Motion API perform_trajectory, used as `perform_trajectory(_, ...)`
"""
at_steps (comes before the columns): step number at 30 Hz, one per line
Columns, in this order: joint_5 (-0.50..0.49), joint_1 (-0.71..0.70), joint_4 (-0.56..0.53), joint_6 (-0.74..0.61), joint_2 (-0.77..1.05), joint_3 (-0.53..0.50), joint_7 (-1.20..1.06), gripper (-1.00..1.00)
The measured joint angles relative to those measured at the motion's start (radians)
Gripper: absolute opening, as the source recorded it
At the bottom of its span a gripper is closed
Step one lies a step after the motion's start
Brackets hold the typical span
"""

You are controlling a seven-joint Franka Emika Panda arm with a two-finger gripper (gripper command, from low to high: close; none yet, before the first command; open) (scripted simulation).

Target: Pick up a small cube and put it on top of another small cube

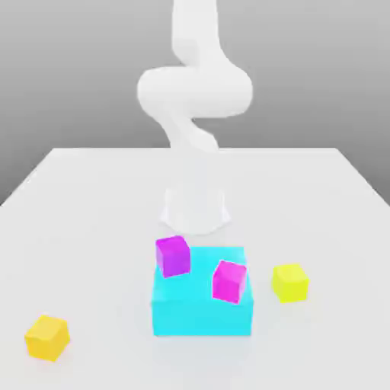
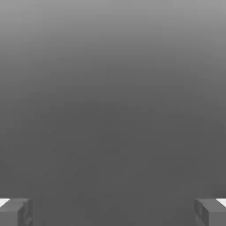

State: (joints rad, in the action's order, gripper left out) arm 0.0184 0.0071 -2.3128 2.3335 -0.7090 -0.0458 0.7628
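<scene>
The small cube [image 1: 47, 337], golden yellow, lies on the white table near the front at the exterior view's left, with nothing touching it. A paler lemon-yellow cube [image 1: 289, 282] sits to the right of the cyan block [image 1: 202, 312]. Two magenta cubes [image 1: 173, 255] [image 1: 229, 280] rest on top of that block. The white arm [image 1: 194, 95] rises from its base behind the block and bends upward out of the picture. In the hand view my gripper [image 2: 113, 212] is open, its grey fingertips [image 2: 15, 212] far apart with nothing between them, facing a plain grey background.
The arm's base [image 1: 196, 209] stands just behind the cyan block. The white table [image 1: 99, 213] stretches wide to both sides, its far edge running across the middle of the exterior view.
</scene>
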Motion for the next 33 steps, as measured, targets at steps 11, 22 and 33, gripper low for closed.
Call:
perform_trajectory(11,0.111,0.010,-0.057,0.149,0.403,-0.193,-0.186,0.00)
perform_trajectory(22,0.230,-0.078,-0.112,0.294,0.802,-0.295,-0.376,0.00)
perform_trajectory(33,0.346,-0.223,-0.103,0.496,1.153,-0.215,-0.518,-1.00)
